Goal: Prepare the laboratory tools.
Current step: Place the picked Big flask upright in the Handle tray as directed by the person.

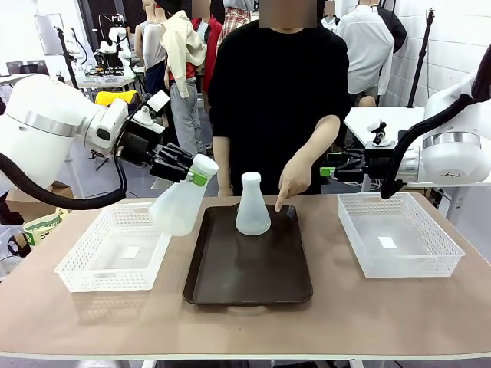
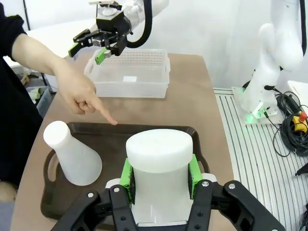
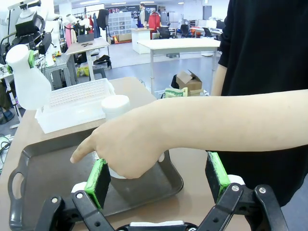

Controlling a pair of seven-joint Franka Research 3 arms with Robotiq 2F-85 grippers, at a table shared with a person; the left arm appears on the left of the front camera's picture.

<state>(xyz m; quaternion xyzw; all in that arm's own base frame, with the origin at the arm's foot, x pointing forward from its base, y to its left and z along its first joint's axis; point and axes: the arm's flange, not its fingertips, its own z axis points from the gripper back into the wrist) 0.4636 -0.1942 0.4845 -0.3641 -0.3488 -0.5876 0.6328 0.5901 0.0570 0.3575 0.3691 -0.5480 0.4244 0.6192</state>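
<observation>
dark brown tray (image 1: 245, 287) lies nearest, one flask (image 1: 252, 205) upright on it. left tool (image 1: 192, 175) clenched on the other flask's (image 1: 179, 203) neck, tilted mid-air — light, smooth plastic, probably slippery; neck grips best. right tool (image 3: 159, 177) released.

Both conical flasks (image 1: 252, 205) (image 1: 181, 201): frosted, translucent white plastic, matt, smooth walls. Tray (image 1: 247, 285): dark brown plastic, smooth, dull sheen with faint reflections. Two baskets (image 1: 115, 249) (image 1: 397, 234): white plastic mesh, semi-translucent, slightly glossy. Tabletop (image 1: 399, 314): light tan, wood-look laminate, smooth, matt. Left tool (image 2: 160, 173): black matt hard plastic or metal, cannot tell which; green pads (image 2: 127, 174) look rubbery, matt. Right tool (image 3: 160, 181): same finish. Arm shells (image 1: 38, 130): glossy white plastic. Person's sleeve (image 1: 322, 77): black matt cloth.
</observation>
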